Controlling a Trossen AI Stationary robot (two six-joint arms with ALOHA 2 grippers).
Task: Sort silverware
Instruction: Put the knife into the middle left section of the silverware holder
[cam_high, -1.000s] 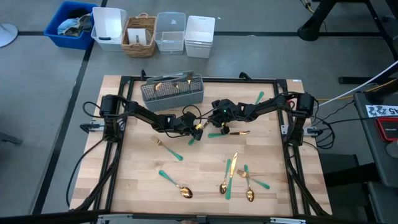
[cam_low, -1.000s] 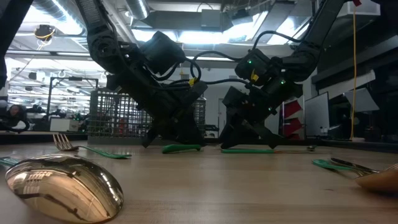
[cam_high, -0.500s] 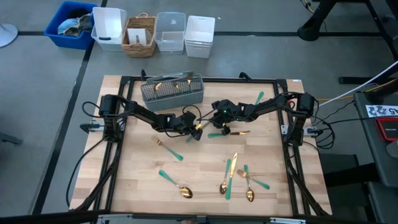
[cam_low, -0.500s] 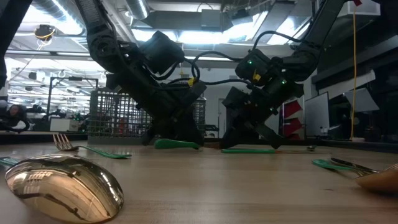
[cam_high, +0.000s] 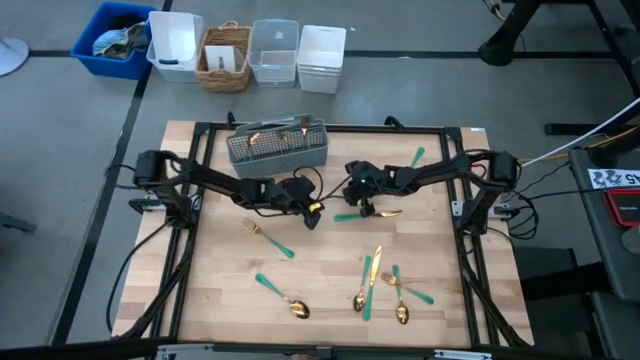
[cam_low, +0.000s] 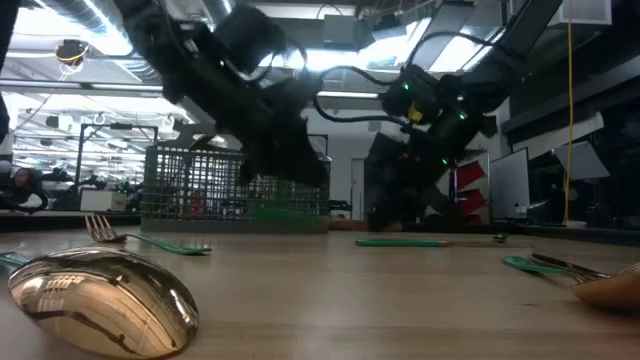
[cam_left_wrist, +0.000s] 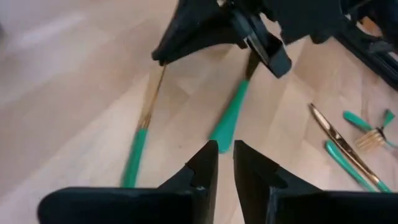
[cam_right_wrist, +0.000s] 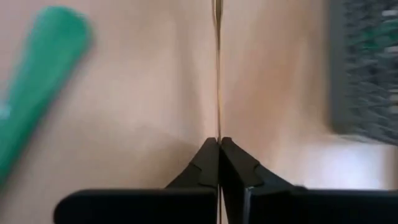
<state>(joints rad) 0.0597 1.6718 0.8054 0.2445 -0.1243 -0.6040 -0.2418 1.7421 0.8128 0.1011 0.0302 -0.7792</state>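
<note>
1. We see a grey wire-mesh caddy (cam_high: 278, 147) upper centre on the pale wooden tabletop (cam_high: 220, 290).
2. Above it we count a blue plastic bin (cam_high: 113, 38), a woven basket (cam_high: 226, 57) and white tubs (cam_high: 321, 58).

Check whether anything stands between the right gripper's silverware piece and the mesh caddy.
Nothing visible lies between the silverware piece in the right gripper and the mesh caddy; the left gripper hovers close beside.
</note>
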